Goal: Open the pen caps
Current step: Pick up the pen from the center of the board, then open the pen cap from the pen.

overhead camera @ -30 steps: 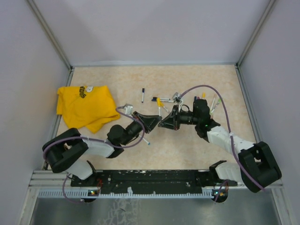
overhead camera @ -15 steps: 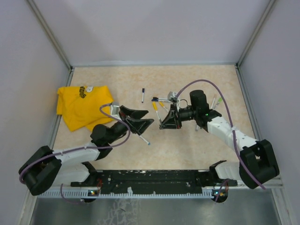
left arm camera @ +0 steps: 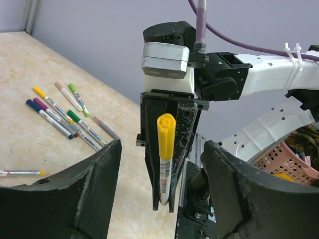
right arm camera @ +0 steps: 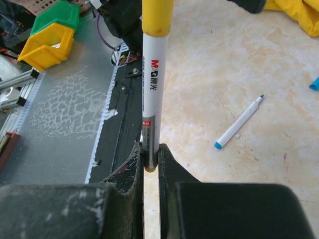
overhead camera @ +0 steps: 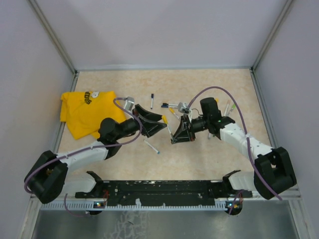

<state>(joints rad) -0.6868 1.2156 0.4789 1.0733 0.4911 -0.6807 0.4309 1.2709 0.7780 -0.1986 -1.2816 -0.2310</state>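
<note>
1. Presently, the right gripper [right arm camera: 151, 152] is clenched on the lower end of a white pen barrel [right arm camera: 152, 84]. The pen is held clear of the table [overhead camera: 209, 84], cap end outward.
2. The yellow cap [left arm camera: 166, 128] is seated on the barrel, not yet pulled. In the left wrist view it is framed dead centre between the spread fingers [left arm camera: 75, 199].
3. The left gripper [overhead camera: 162, 121] is released, jaws wide, nothing held. In the top view it is found at 9 o'clock of the right gripper, just short of the cap.
4. Step judged: closing on the cap. The pads should be set on the yellow plastic only, not on the barrel. The pull is best made straight along the pen's axis, since a skewed pull could lever the pen out of its short grip.
5. Pose: the left arm is stretched from 7 o'clock toward table centre. The right arm is bent in from 4 o'clock, wrist turned to face the left.
6. Outward: an uncapped pen [overhead camera: 152, 146] is noted at 6 o'clock of the left gripper. Spare pens [left arm camera: 65, 112], capped, are grouped at 12 to 2 o'clock of the right gripper. A yellow cloth [overhead camera: 89, 117] lies at 9 o'clock.
</note>
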